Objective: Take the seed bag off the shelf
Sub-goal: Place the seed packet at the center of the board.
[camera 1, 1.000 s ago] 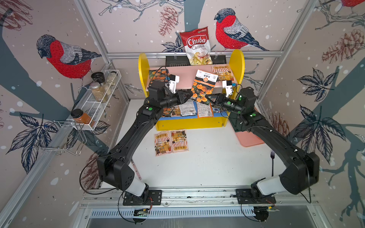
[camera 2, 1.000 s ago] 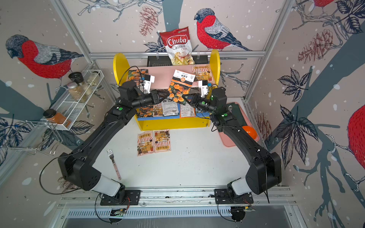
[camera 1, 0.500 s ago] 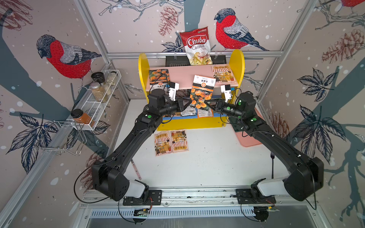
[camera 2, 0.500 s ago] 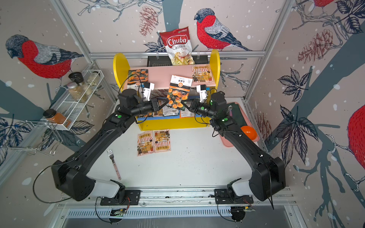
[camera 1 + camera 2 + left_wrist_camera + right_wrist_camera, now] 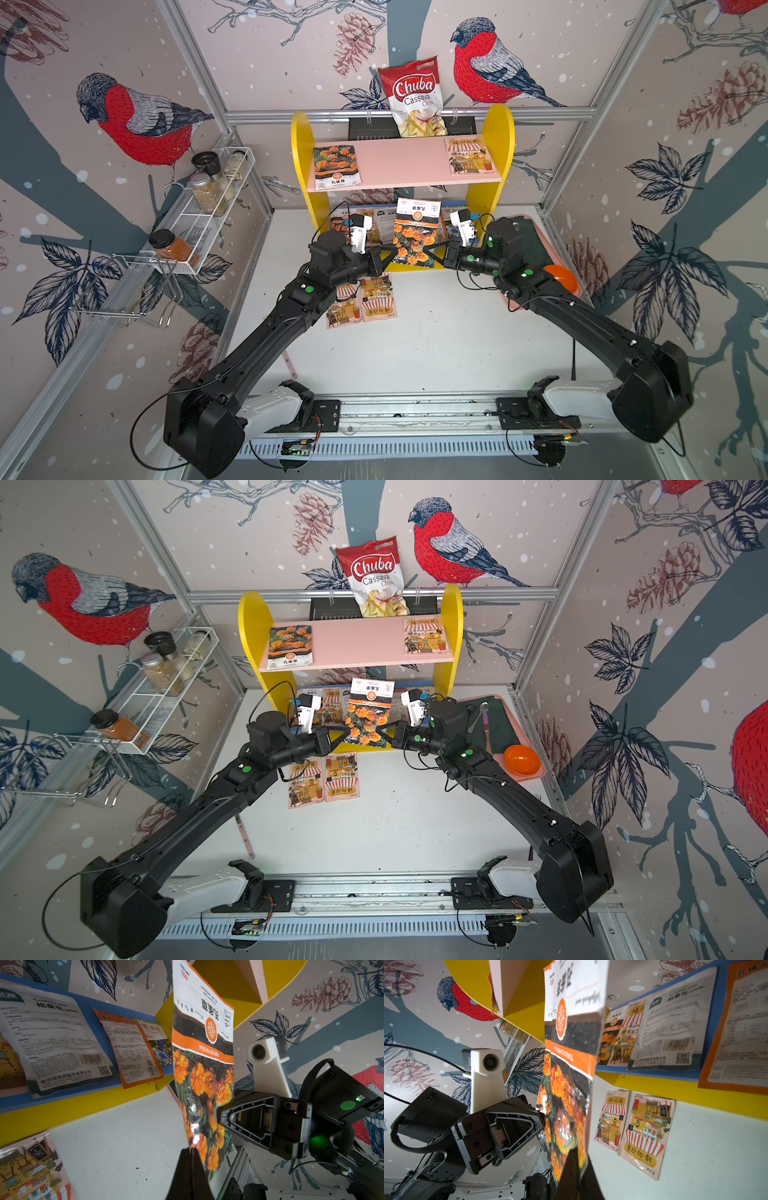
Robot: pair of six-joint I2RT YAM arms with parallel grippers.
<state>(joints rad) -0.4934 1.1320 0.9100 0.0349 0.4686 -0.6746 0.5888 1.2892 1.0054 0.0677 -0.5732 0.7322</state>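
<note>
The seed bag (image 5: 415, 237) (image 5: 370, 717), printed with orange marigolds under a white top band, hangs upright in the air in front of the shelf's (image 5: 496, 137) blue lower board. My left gripper (image 5: 391, 254) (image 5: 192, 1149) is shut on one lower edge of the bag. My right gripper (image 5: 433, 252) (image 5: 576, 1150) is shut on the opposite lower edge. The two grippers face each other with the bag stretched between them. The bag (image 5: 204, 1068) (image 5: 571, 1068) touches neither the pink upper board (image 5: 399, 166) nor the table.
A marigold packet (image 5: 336, 166) and a shop-print packet (image 5: 468, 154) lie on the pink board. Several packets (image 5: 62, 1043) lie on the blue board. Two packets (image 5: 361, 301) lie on the table. A chips bag (image 5: 415, 97), wire spice rack (image 5: 199, 220) and pink tray with an orange bowl (image 5: 561, 278) stand around.
Both grippers have drawn the seed bag away from the pink board, toward the front and lower, so it now hangs before the shelf's lower tier. Both stayed shut on it.
</note>
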